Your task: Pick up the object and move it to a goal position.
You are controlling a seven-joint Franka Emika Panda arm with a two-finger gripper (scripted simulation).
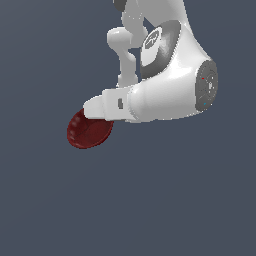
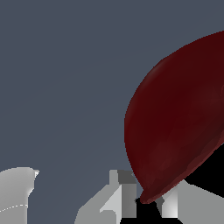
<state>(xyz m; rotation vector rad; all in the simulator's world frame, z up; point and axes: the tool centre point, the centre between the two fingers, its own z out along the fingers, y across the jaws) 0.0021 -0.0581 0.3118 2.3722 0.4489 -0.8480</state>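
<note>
- We see the bowl (image 1: 88,131) at the tip of the gripper (image 1: 96,114) in the exterior view, tilted steeply, its hollow facing the camera; no surface under it can be made out against the flat grey background.
- In the wrist view the bowl (image 2: 175,127) fills one side of the frame, slanted, with its rim running down between two pale fingers (image 2: 124,192).
- Finger state: they appear pinched on the bowl's rim, one either side of the thin wall. Contact looks narrow.
- Handling judgement: rigid, thin-walled, probably light. The smooth glossy skin suggests it may pivot or slip in a rim pinch.
- Best hold, in our view: across the rim, as taken here, deeper if possible.
- Contents: the bowl's hollow shows nothing inside.
- Goal position: no marker is visible in either view.
</note>
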